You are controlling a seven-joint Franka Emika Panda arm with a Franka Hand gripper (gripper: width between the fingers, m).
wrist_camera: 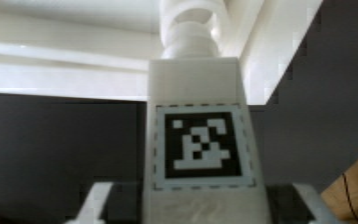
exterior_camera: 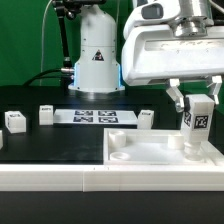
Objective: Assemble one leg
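— Nearest the lens, what have you got?

— White panel [exterior_camera: 150, 150], flat on the black counter [exterior_camera: 40, 145], filling the lower right of the exterior view. It is the largest item present. No post stands in it unaided.

— Next down in size?

— Marker board [exterior_camera: 95, 116], lying flat at mid-frame behind the panel. Then the gripper [exterior_camera: 197, 118], at the right of the frame, its fingers [exterior_camera: 178, 103] pinching the leg [wrist_camera: 197, 110] on two opposite sides. The leg is upright over the panel's near right corner. The wrist view shows its marker tag [wrist_camera: 202, 150] facing the camera and its threaded tip [wrist_camera: 192, 30] aimed at the white panel.

— Is it seated?

— Cannot confirm; the point of contact is hidden. My judgement: pick-up and carry are done. Insertion, turning home and release are left.

— Anything smaller?

— Four of like kind lie loose on the counter. A first block [exterior_camera: 14, 121] is at far left, a second and a third block [exterior_camera: 46, 114] are near it, and a fourth block [exterior_camera: 145, 117] is just right of the marker board. As I read the task, none is needed for this step.
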